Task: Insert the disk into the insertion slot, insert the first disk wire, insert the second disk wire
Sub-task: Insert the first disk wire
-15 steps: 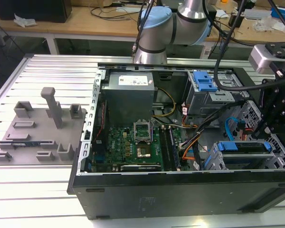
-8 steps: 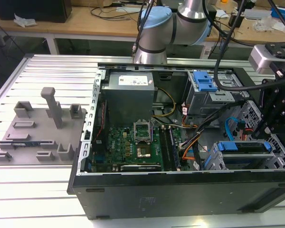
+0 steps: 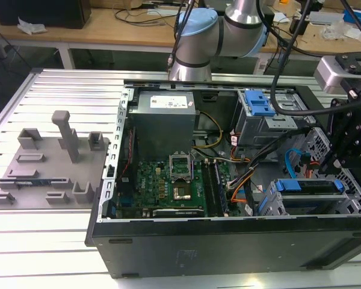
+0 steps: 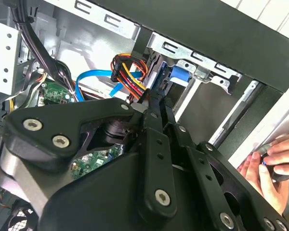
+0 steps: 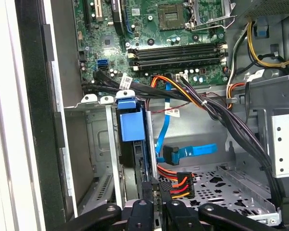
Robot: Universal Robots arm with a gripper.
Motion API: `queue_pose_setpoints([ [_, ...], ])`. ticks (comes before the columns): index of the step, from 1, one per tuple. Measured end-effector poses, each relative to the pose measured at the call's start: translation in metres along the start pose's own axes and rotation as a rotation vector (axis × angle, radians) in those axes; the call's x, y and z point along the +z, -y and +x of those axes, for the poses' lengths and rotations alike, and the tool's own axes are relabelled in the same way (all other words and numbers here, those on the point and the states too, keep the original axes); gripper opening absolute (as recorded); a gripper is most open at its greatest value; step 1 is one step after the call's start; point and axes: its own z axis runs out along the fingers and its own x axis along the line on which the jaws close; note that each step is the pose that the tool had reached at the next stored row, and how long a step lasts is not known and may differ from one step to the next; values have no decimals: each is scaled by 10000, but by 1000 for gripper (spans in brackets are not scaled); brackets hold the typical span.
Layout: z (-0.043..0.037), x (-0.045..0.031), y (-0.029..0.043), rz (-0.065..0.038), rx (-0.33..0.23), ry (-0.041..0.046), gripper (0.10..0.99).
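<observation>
You are looking into an open computer case (image 3: 228,247) lying on its side on a ribbed metal table (image 3: 48,241). In the exterior view the arm reaches over it to that view's right. The disk (image 5: 131,120) stands on edge inside the slot (image 5: 98,139), its blue carrier tab uppermost towards the motherboard (image 5: 173,43). The gripper (image 5: 155,186) is at the disk's near end, in line with its edge. The gripper is clenched. A black plug with red, yellow and orange wires (image 5: 179,185) sits just beside the gripper's tip. A blue flat cable (image 5: 188,151) hangs near, its plug apart from the disk. In the second wrist view a person's hand (image 4: 274,166) shows outside the case wall.
</observation>
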Motion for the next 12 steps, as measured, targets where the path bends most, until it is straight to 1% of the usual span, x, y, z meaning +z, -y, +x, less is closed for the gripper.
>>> queue_pose_setpoints([
  [3, 2, 0, 1, 0, 2, 0, 169],
  [6, -1, 1, 26, -10, -69, 0, 169],
  [11, 9, 15, 16, -17, -490, 8, 169],
  [12, 12, 17, 16, -18, -490, 9, 169],
])
